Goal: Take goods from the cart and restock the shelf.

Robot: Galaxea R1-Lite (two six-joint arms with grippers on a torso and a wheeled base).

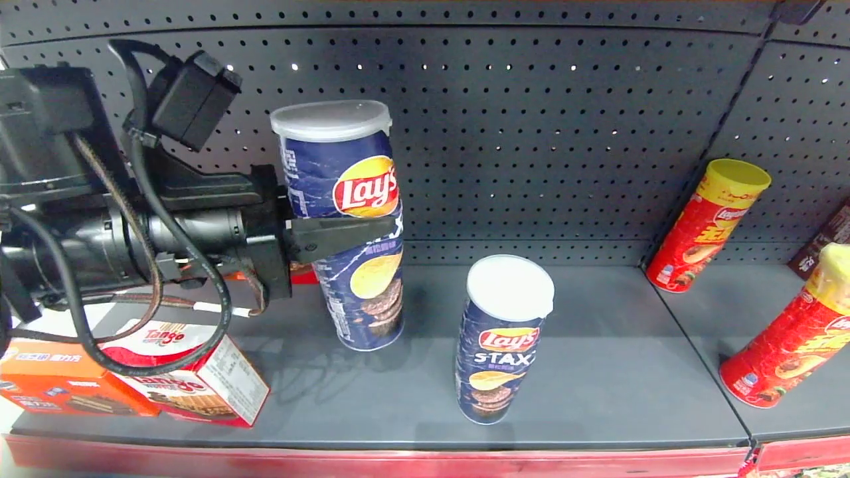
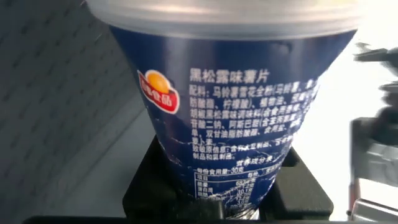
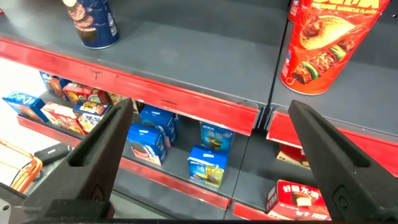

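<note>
My left gripper (image 1: pixel 358 234) is shut around the middle of a tall dark blue chip can (image 1: pixel 352 219) with a clear lid. The can leans slightly, its base at or just above the grey shelf (image 1: pixel 617 358); I cannot tell whether it touches. In the left wrist view this can (image 2: pixel 230 118) stands close, clamped between the black pads (image 2: pixel 298 193). A second, identical blue can (image 1: pixel 501 338) stands upright on the shelf to its right and nearer the front edge. My right gripper (image 3: pixel 214 168) hangs open and holds nothing, in front of the lower shelves, below the standing blue can (image 3: pixel 93 22).
A red-and-white biscuit box (image 1: pixel 192 372) and an orange box (image 1: pixel 60 385) lie at the shelf's left front. Two red chip cans (image 1: pixel 707 226) (image 1: pixel 790 332) stand in the right section. Pegboard (image 1: pixel 564 133) backs the shelf. Blue and red boxes (image 3: pixel 149 134) stand on lower shelves.
</note>
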